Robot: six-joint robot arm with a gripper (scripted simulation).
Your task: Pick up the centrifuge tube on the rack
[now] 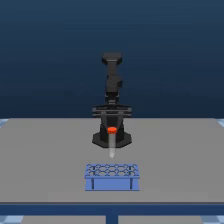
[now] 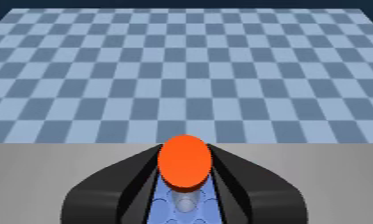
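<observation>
A flat grey table (image 1: 45, 160) spans the exterior view, its top matte and evenly lit, with no hard shadows. Behind its far edge stands a plain dark blue backdrop (image 1: 50, 50), darkest low down. Pale blue slivers of floor show at the table's far corners and under its near edge. In the wrist view the floor (image 2: 186, 75) is a light-and-darker blue checkerboard running off to the backdrop.

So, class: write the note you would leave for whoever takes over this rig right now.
Tool: shut on the centrifuge tube, gripping it by its orange-red cap.
Tube: upright, lifted clear of the rack, tip above the holes.
Rack: on the grey table, near its front edge.
Done: grasp and lift out.
Left: raise a little more, if wanted, and hold steady.
</observation>
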